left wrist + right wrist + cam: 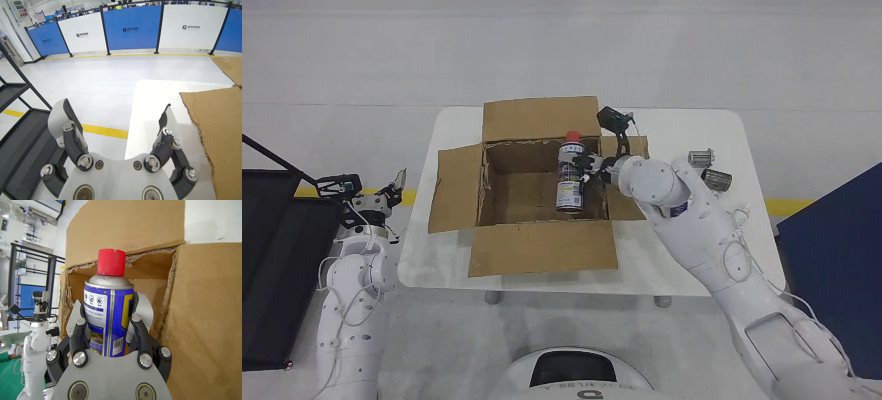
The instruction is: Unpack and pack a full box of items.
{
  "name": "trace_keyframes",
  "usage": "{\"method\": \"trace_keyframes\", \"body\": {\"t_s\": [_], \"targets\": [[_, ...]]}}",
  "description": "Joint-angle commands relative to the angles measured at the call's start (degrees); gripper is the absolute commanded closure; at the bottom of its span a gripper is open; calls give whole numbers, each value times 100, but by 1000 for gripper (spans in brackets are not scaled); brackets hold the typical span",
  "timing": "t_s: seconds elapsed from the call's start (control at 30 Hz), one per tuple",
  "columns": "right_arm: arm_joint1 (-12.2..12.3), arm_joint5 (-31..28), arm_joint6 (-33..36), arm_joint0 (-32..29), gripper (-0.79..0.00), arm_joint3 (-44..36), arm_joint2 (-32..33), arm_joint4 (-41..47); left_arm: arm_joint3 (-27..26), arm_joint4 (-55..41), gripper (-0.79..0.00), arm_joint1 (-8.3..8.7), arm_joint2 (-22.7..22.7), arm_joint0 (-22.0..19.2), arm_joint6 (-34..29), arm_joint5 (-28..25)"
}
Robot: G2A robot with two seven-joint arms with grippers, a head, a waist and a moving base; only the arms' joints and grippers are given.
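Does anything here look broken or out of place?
The cardboard box looks worn: its corners are torn ragged where the flaps fold. The spray can in the right gripper looks intact.

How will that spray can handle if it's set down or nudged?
The spray can looks like rigid metal, so the right end effector shut on it probably won't dent it. Its smooth round wall may slip or twist. Tall and narrow, it could tip when stood up, then roll.
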Motion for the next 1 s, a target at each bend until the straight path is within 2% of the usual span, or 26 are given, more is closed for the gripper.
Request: {"method": "trace_keyframes", "body": {"t_s": [0.0, 0.13, 0.2, 0.27, 0.37, 0.5, 0.6, 0.7, 0.73, 0.97], "targets": [[-29, -19, 69, 76, 0, 88, -139, -109, 0, 0, -785, 0, 0, 0, 0, 0], [-106, 63, 124, 236, -18, 308, -406, -323, 0, 0, -785, 0, 0, 0, 0, 0], [-153, 193, 128, 323, -157, 416, -522, -398, 0, 0, -785, 0, 0, 0, 0, 0], [-198, 325, 155, 403, -252, 505, -633, -474, 0, 0, -785, 0, 0, 0, 0, 0], [-253, 451, 191, 496, -345, 609, -752, -574, 0, 0, -785, 0, 0, 0, 0, 0], [-301, 625, 261, 589, -336, 699, -827, -686, 0, 0, -785, 0, 0, 0, 0, 0], [-327, 658, 282, 608, -385, 726, -847, -719, 0, 0, -785, 0, 0, 0, 0, 0], [-342, 700, 250, 595, -702, 727, -838, -774, 0, 0, -785, 0, 0, 0, 0, 0], [-345, 719, 238, 579, -785, 719, -827, -781, 0, 0, -785, 0, 0, 0, 0, 0], [-307, 764, 109, 329, -785, 406, -689, -966, 0, 0, -785, 0, 0, 0, 0, 0]]}}
